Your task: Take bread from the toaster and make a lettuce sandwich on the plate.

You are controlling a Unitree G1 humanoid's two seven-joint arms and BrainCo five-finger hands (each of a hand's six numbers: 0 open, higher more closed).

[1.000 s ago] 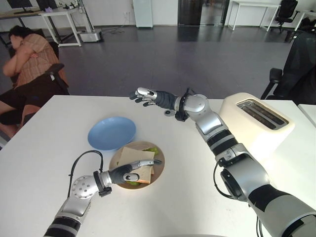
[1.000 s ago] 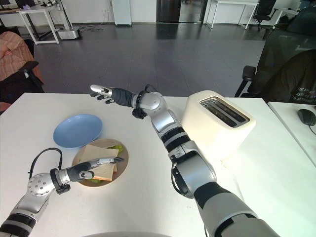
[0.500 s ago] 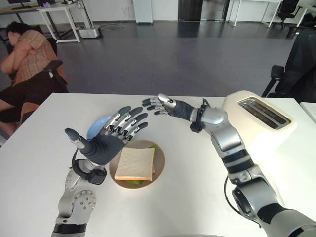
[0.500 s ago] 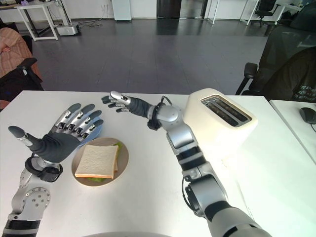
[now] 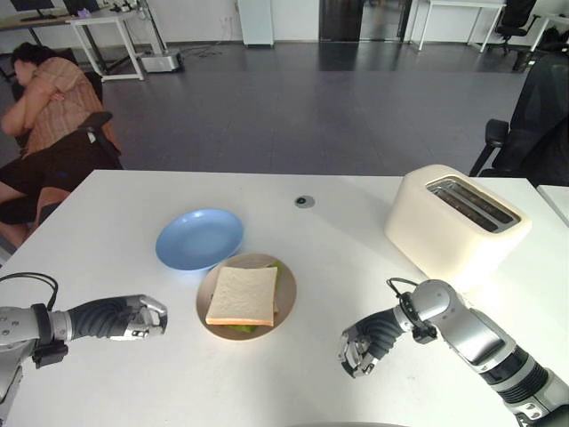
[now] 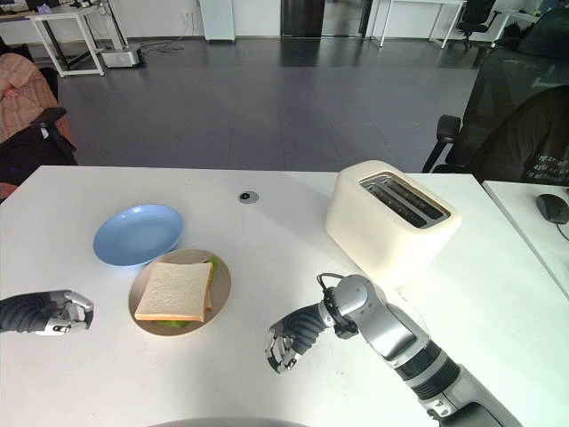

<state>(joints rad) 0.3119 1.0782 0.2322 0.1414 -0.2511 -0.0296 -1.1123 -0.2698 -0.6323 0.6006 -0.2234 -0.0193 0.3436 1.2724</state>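
A sandwich lies on the tan plate in the middle of the table, a white bread slice on top and green lettuce peeking out at its edges. The cream toaster stands at the right, its slots dark. My left hand moves low at the left, left of the plate, fingers curled on nothing. My right hand hangs low over the table's front right, below the toaster, fingers curled and holding nothing.
An empty blue plate sits just behind the tan plate. A small round grommet is set in the tabletop farther back. Bare white table lies between the sandwich and the toaster.
Both hands have moved from above the plates to the table's front and curled shut. The left went to the left, the right to the right. The sandwich stays put.
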